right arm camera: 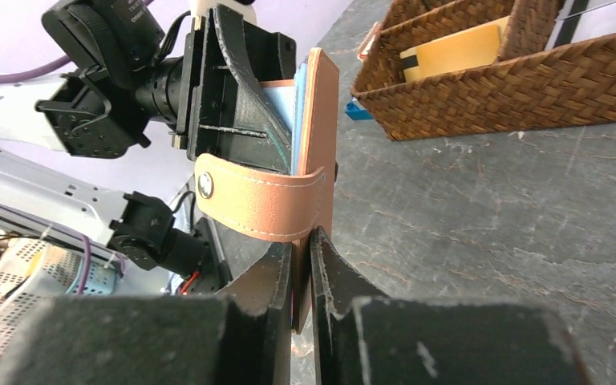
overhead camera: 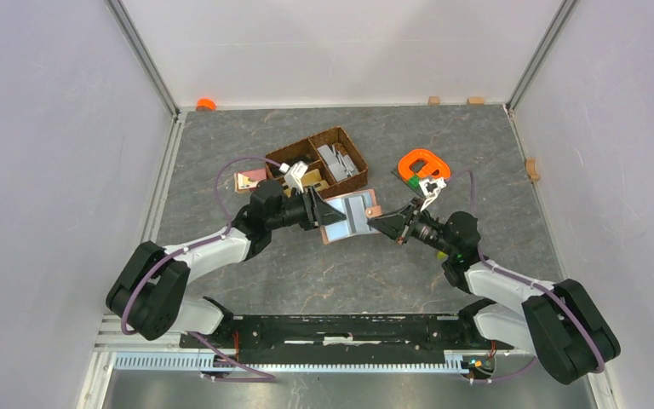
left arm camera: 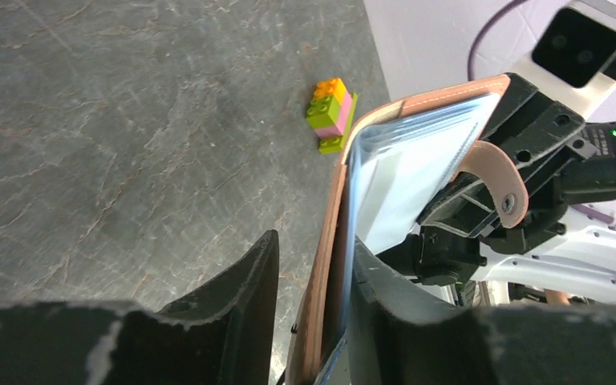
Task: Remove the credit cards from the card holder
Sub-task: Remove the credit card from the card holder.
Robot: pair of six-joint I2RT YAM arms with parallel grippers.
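The tan-pink card holder (overhead camera: 353, 217) is held open above the table between both arms. Its snap tab (right arm camera: 249, 200) curls loose toward my right wrist camera. Pale grey-blue credit cards (left arm camera: 405, 172) sit in its inner pocket and also show in the right wrist view (right arm camera: 282, 108). My right gripper (right arm camera: 301, 237) is shut on the holder's edge, just below the tab. My left gripper (left arm camera: 313, 241) straddles the opposite end: one finger lies against the card side, the other stands a little off the outer leather. From above, the left gripper (overhead camera: 324, 213) and right gripper (overhead camera: 385, 223) face each other.
A dark brown wicker basket (overhead camera: 324, 162) with flat items stands behind the grippers. A pink-and-white piece (overhead camera: 249, 180) lies to its left, and an orange ring-shaped object (overhead camera: 423, 164) lies at the right. A stack of toy bricks (left arm camera: 331, 112) stands beyond the holder.
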